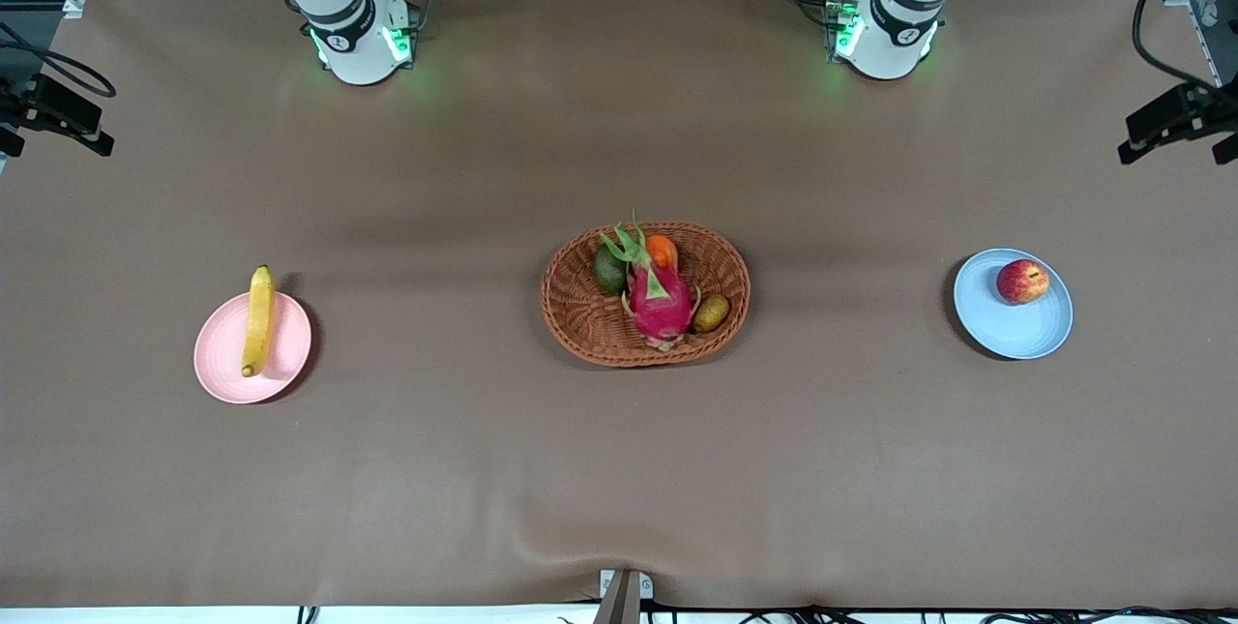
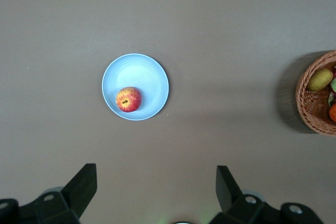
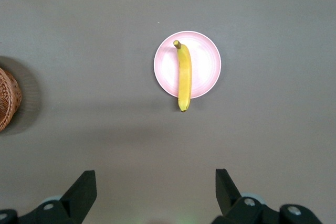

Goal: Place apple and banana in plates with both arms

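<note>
banana (image 1: 258, 319) overhangs pink plate (image 1: 224, 363), apple (image 1: 1022, 282) near blue plate (image 1: 1016, 334) rim; left gripper (image 2: 156, 195) and right gripper (image 3: 156, 198) released, high.

yellow banana (image 1: 258, 319), pink plate (image 1: 224, 358), red-yellow apple (image 1: 1022, 282)

Two plates are counted, one pink (image 1: 224, 353) and one blue (image 1: 1013, 329); one banana (image 1: 257, 319), one apple (image 1: 1022, 281), and one wicker basket (image 1: 580, 314) holding four fruits.
</note>
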Available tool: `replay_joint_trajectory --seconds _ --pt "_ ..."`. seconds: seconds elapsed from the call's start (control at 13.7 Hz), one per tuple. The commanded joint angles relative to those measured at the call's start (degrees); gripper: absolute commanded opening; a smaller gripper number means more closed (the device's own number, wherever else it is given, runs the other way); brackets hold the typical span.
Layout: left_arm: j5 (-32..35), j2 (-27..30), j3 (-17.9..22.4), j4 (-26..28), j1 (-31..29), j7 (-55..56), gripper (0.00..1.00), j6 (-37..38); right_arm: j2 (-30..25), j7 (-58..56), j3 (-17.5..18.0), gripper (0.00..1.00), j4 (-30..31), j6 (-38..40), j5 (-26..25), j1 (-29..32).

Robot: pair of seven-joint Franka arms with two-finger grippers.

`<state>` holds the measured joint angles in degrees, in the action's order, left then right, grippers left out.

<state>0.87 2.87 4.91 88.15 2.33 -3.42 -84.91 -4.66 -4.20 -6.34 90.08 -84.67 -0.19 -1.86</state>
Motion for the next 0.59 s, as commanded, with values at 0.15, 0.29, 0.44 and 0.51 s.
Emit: replay_joint_trajectory --seconds 0.15,0.29,0.44,0.51 --pt "0.1 0.4 0.3 -0.9 0.2 1.6 1.0 1.2 -1.4 -0.5 0.1 1.0 1.4 0.0 -0.3 -0.2" --pt "0.1 -0.1 0.2 -0.9 0.3 1.6 1.0 1.2 -1.3 -0.5 0.1 1.0 1.4 0.0 -0.3 -0.2" --pt "-0.2 -0.1 0.0 -0.9 0.3 1.8 1.0 1.2 -1.2 -0.6 0.1 1.0 1.2 -0.1 -0.3 -0.2" --pt "-0.2 -0.1 0.0 -0.9 0.3 1.8 1.0 1.2 -1.2 -0.6 0.1 1.0 1.2 -0.1 -0.3 0.0"
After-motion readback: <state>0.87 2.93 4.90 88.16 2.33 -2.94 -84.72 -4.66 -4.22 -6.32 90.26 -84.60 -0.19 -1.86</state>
